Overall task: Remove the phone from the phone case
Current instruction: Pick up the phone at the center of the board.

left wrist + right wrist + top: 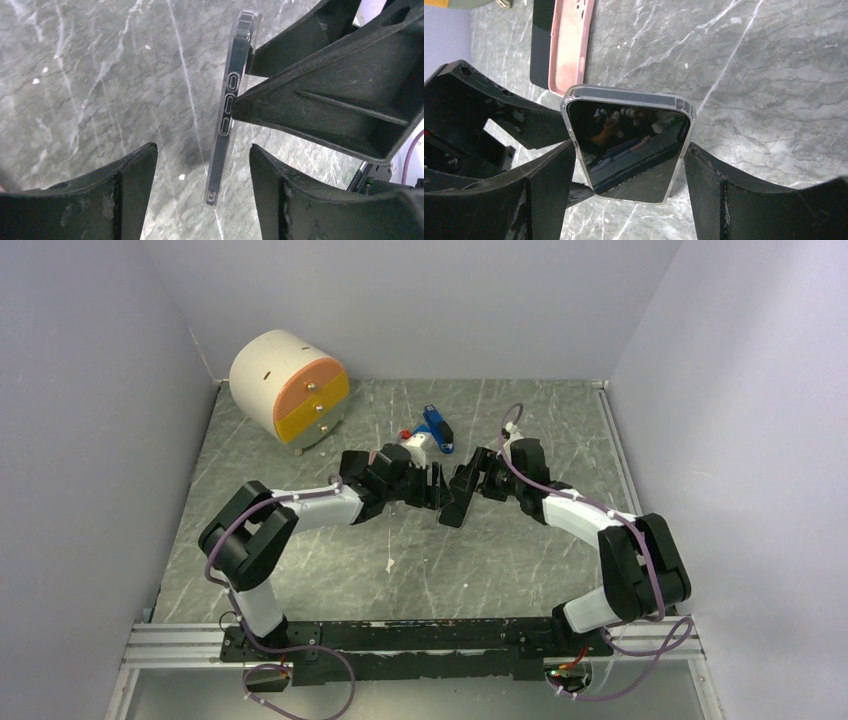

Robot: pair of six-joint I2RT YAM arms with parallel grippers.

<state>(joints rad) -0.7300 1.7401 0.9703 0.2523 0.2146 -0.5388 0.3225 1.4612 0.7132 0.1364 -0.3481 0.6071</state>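
The phone (626, 130), black screen up, sits in a clear phone case (624, 94) and hangs above the table. My right gripper (630, 146) is shut on its two long sides. In the left wrist view the cased phone (226, 115) appears edge-on, its lower end between the fingers of my left gripper (202, 146). That gripper is open, with a gap on each side of the phone. The right gripper's fingers (320, 95) press on the phone from the right. From above, the two grippers (432, 485) (470, 488) meet at the phone (455, 508) mid-table.
A pink phone case (569, 45) lies on the marble table beside a flat black item (540, 40). A round white drawer unit (290, 385) with orange and yellow fronts stands at the back left. Small blue and red-white objects (430, 430) lie behind the grippers.
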